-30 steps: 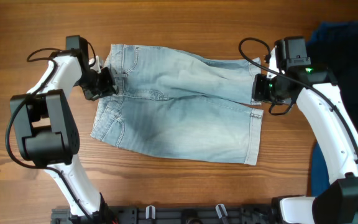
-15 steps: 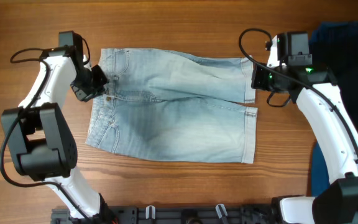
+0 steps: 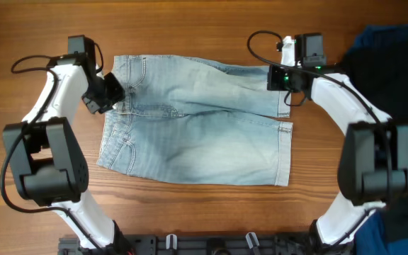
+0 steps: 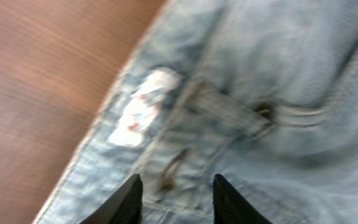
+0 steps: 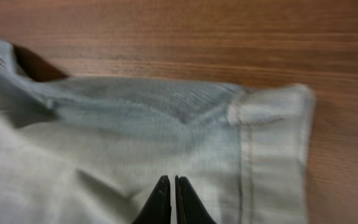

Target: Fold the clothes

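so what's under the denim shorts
Only the wooden table shows around the denim shorts, which lie spread flat on it. Whatever is beneath the fabric itself is covered and cannot be seen.

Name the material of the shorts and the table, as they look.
The shorts: faded light-blue denim, probably cotton, matte; stitched seams and a hemmed leg end show in the wrist views. The table: wood or wood-look laminate, smooth brown finish with grain lines; which one cannot be told.
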You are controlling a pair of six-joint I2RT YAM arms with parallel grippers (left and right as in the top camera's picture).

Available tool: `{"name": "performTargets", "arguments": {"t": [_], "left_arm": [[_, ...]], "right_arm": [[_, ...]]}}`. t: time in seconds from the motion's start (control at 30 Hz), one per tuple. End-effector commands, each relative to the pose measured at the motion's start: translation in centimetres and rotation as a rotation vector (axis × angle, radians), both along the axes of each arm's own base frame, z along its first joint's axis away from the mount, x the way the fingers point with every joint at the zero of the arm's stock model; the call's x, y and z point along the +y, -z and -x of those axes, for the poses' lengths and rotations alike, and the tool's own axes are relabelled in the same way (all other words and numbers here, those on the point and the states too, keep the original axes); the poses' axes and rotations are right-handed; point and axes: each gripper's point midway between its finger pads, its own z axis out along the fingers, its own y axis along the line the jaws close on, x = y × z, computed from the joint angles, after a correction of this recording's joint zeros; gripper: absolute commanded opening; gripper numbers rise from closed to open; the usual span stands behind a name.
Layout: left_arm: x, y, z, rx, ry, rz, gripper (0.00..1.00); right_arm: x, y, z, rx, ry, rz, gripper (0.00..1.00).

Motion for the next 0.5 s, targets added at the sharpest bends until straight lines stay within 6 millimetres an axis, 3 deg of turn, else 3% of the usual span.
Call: {"name": "performTargets", "arguments": {"t": [0.0, 0.1, 0.2, 0.33, 0.47], "left_arm": [[-3.0, -1.7, -1.8, -0.111, 0.102, 0.017, 0.34], [-4.5, -2.2, -3.9, -0.201, 0.14, 0.009, 0.34], [-4.2, -1.8, -5.0, -0.233, 0.139, -0.061, 0.34], [-2.9, 0.1, -5.0, -0.195, 0.121, -0.133, 0.34], [-2.5, 2.5, -5.3, -0.168, 0.118, -0.156, 0.3]], "right_arm": [[0.8, 2.7, -0.5, 0.022, -0.041, -0.031, 0.04], [0.9, 4.2, -1.0, 0.02, -0.042, -0.029, 0.04], [0.7, 4.6, -2.3, -0.031, -0.033, -0.014, 0.04], [-0.2, 4.6, -3.9, -0.09, 0.021, 0.016, 0.04], [-1.7, 6.3, -4.9, -0.107, 0.092, 0.076, 0.04]]}}
